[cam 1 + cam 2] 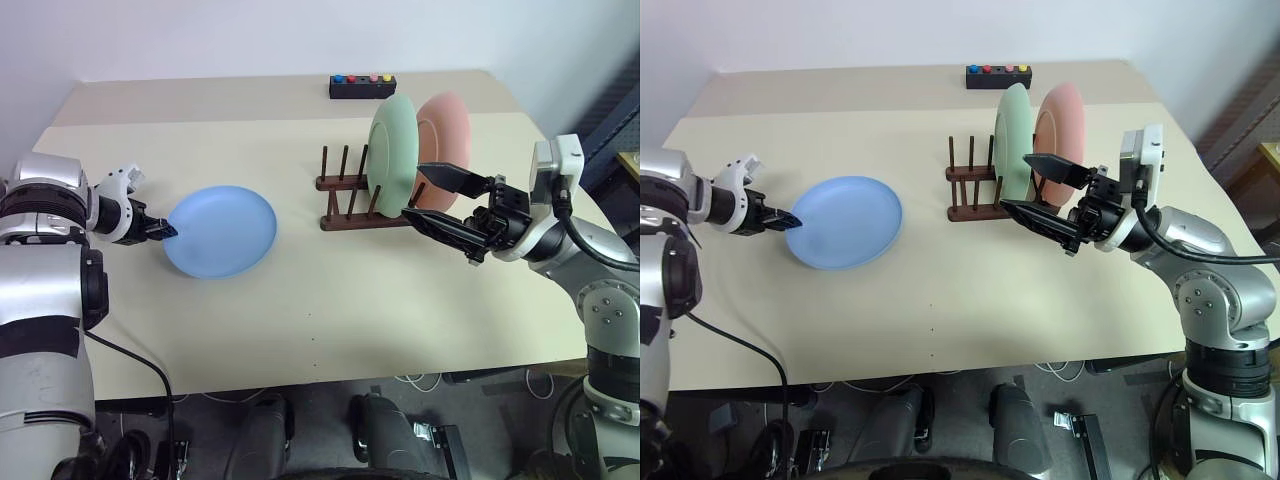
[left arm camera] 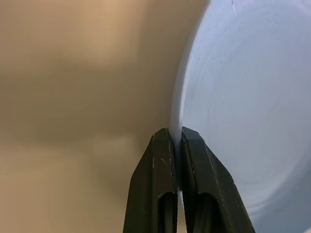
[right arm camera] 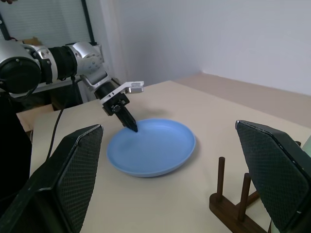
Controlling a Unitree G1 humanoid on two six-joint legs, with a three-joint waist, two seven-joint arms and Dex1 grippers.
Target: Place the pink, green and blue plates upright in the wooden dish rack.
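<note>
The blue plate (image 1: 220, 231) lies flat on the table (image 1: 400, 300), left gripper (image 1: 166, 232) pinching its rim at nine o'clock, a thin hold where this stiff, smooth plate may slip

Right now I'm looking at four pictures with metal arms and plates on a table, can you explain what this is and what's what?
It's a humanoid robot with two arms, each ending in a two-fingered black gripper. The two wide pictures look down from its head; the other two come from cameras on its wrists.

On the table stands a wooden dish rack with the green plate and the pink plate upright in it. A small black button box sits at the far edge.

The left gripper is shut on the rim of the blue plate, which lies flat. The right gripper hangs open near the rack, holding nothing.
</note>
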